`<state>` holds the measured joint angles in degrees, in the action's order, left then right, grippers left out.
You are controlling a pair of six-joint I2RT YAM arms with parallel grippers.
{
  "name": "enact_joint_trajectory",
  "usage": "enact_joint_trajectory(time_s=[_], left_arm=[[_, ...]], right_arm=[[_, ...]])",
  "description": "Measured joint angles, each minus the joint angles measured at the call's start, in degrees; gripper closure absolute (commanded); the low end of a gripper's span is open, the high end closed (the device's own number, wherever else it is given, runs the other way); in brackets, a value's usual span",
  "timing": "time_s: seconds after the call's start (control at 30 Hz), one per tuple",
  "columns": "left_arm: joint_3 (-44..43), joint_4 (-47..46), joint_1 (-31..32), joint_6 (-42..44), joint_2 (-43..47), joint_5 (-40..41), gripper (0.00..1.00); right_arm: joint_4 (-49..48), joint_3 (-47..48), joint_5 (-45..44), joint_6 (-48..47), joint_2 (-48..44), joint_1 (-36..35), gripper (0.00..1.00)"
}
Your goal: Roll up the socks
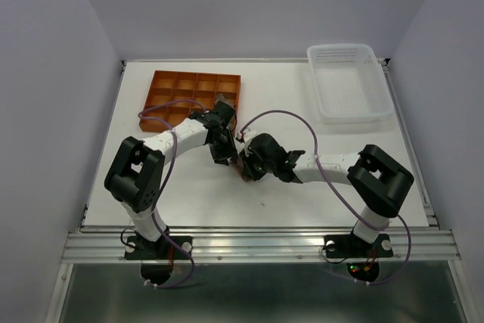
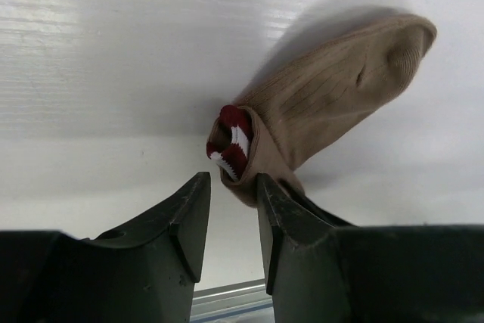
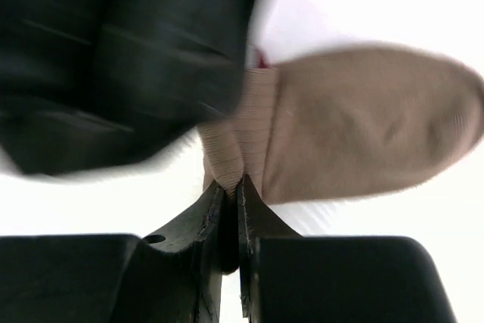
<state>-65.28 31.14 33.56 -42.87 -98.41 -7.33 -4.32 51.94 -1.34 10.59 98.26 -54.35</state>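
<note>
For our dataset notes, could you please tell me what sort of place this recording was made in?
Probably a lab robot cell, not a home: a white table boxed in by plain walls, two arms bolted to an aluminium rail, and an orange divider tray and white basket as props.
</note>
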Motion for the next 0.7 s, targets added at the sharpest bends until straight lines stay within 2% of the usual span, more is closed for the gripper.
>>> enact_joint_trajectory(time_s=[0.43,0.47,0.5,0.53,0.7], left_arm=[[1.2,-0.1,-7.7,2.0,5.5,1.3,0.57],[1.2,-0.1,-7.7,2.1,5.6,1.3,0.57],[1.6,-0.5,-7.7,2.4,5.9,1.0,0.48],[2.0,-0.9,-7.7,2.6,6.1,0.7,0.44],[4.6,-3.4,-7.7,3.8,7.3,-2.3,0.44]], right_arm=[[-3.9,-1.2,27.2,6.4,2.5,11.3,0.91],[-4.1,-1.1,28.7,6.9,3.2,11.9,0.91],[-4.6,-0.9,31.1,7.7,4.2,12.7,0.91],[-5.0,-0.8,32.5,8.3,4.9,13.2,0.91],[-7.8,-0.5,40.4,12.3,7.8,16.5,0.91]])
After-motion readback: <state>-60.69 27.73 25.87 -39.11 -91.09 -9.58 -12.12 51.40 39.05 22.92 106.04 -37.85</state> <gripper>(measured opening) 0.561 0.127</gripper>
